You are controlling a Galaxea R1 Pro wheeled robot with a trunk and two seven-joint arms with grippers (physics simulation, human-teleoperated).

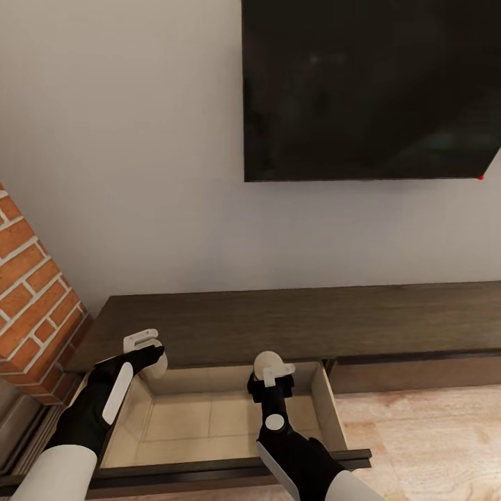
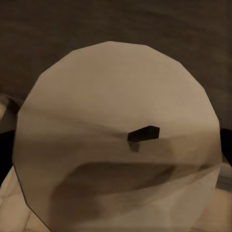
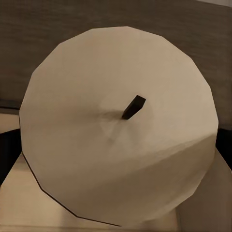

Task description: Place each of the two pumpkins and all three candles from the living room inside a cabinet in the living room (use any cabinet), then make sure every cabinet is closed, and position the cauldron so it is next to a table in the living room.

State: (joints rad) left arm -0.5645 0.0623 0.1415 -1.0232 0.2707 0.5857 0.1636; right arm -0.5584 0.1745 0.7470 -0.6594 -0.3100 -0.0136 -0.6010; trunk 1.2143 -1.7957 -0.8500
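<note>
In the head view each hand carries a candle over the open drawer (image 1: 209,417) of the cabinet (image 1: 292,320), which runs across the lower half of the frame beneath a dark screen (image 1: 369,90) on the wall.

The left hand (image 1: 145,342), at the lower left, sits above the drawer's rear left corner. The left candle (image 1: 157,363) shows as a pale round shape just below and right of the white bracket (image 1: 139,339), touching the black fingers. In the left wrist view the left candle's (image 2: 116,140) flat pale top with its short dark wick fills most of the frame. The hand appears pressed onto this candle, though the fingertips are hidden behind it and the exact grip cannot be told.

The right hand (image 1: 277,376), at lower centre, reaches over the drawer's rear right part. The right candle (image 1: 267,364) sits at its tip, its pale round top rising above the white bracket; the black fingers pinch it. The right wrist view shows the right candle's (image 3: 121,130) pale top and dark wick up close, with the drawer's pale interior (image 3: 19,193) beneath it at the lower left.

The drawer's light-wood floor lies below both candles. Whether either candle touches the drawer cannot be told. A red brick fireplace (image 1: 31,292) stands at the left edge, and pale wood floor (image 1: 424,438) shows at lower right.
</note>
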